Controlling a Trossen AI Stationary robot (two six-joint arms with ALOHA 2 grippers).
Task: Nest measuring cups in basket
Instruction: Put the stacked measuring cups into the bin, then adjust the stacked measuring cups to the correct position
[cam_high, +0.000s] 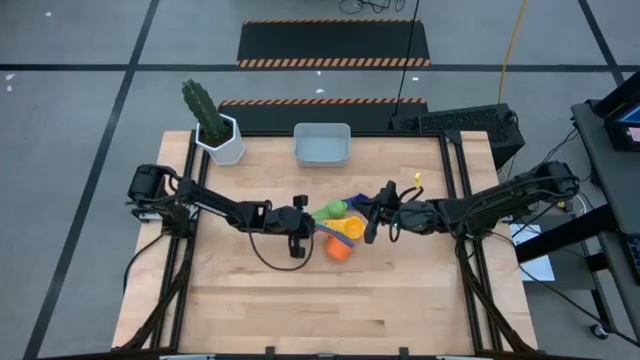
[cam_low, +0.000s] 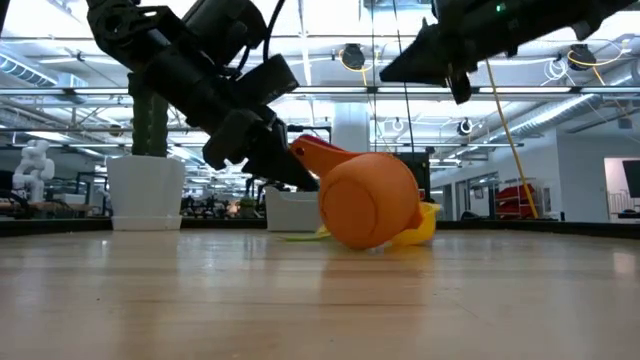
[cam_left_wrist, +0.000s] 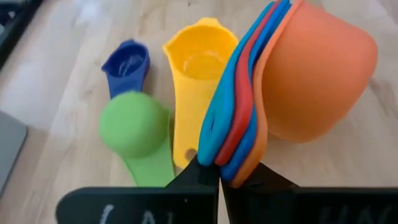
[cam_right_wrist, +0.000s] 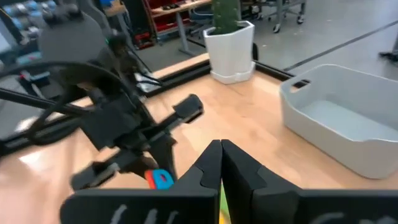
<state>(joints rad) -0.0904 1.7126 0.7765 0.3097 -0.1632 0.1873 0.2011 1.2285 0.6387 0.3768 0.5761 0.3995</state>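
**Spotter:** Orange cup fills your low view, lying on its side on the wooden table with its handle running up into the left gripper.

**Operator:** Is that a real hold?

**Spotter:** Yes. You have the left fingers pinched tight on a fanned bunch of handles: in the left wrist view I count orange, red and two light blue edges. That stack's long axis runs from the fingertips out to the orange bowl.

**Operator:** What's loose?

**Spotter:** Three cups on the table just past the stack: one yellow, one green, one dark blue. With the four you're holding, that makes seven, if each handle has its own cup.

**Operator:** And the basket?

**Spotter:** One pale basket sits at the far table edge, well apart from the cups, beside the cactus pot. From your left fingers it lies straight away from you, toward the far edge.

**Operator:** The right arm?

**Spotter:** Right gripper is fully closed on nothing, well above the loose cups. Both grippers look about equally near the basket, I'd judge.
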